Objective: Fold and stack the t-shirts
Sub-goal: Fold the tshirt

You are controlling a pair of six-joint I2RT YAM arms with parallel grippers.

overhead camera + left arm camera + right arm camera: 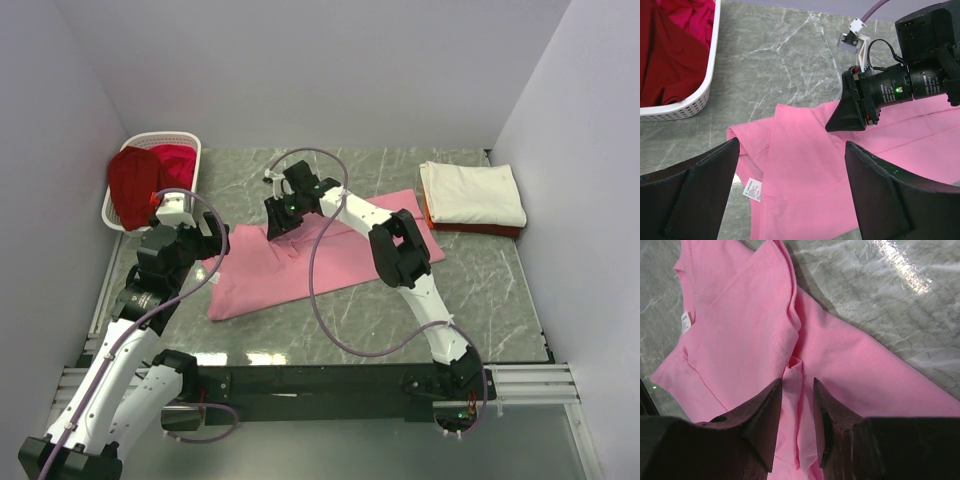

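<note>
The pink t-shirt [330, 255] lies spread on the marble table, its left side folded inward and a white label [752, 189] showing. My right gripper [280, 222] is low over the shirt's upper left; its jaws are partly open, astride a raised fold of pink cloth [796, 371]. My left gripper [215, 248] hovers wide open above the shirt's left edge [800, 175], holding nothing. A folded cream-white shirt [470, 192] rests on an orange-red one [476, 229] at the right. Dark red [135, 185] and crimson [175, 158] shirts fill the basket.
The white slatted basket [192, 140] stands at the back left corner, close to my left arm. White walls enclose the table on three sides. The right arm's cable [318, 290] loops over the pink shirt.
</note>
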